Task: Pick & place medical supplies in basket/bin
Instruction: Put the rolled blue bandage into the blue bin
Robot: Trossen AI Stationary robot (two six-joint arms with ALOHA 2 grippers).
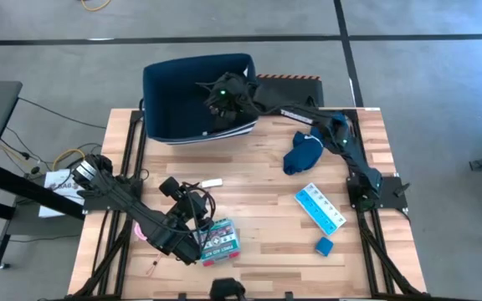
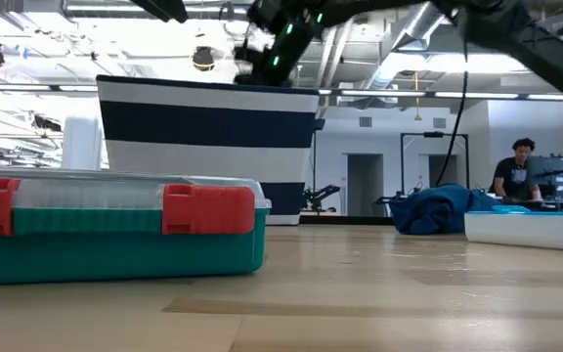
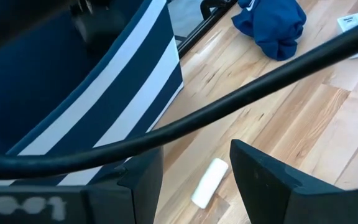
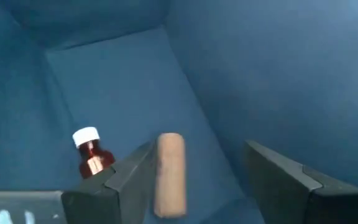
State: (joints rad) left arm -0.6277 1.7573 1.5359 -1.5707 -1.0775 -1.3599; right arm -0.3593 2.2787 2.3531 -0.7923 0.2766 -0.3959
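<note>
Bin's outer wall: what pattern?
Broad navy and white horizontal stripes on the bin, clearest in the low view.

Vial (image 4: 91,152) + roll (image 4: 169,174) in bin (image 1: 174,92); R claw (image 1: 222,94) above.

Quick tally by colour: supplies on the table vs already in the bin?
On table, teal: 1, first-aid box
On table, white-and-blue: 1, pill strip
On table, blue: 2, small box, cloth bundle
On table, white: 1, roll
In bin, brown: 2, vial, oblong
Total: 7

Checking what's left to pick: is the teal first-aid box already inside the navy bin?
No, the teal first-aid box lies on the table near the left gripper, outside the navy bin.
</note>
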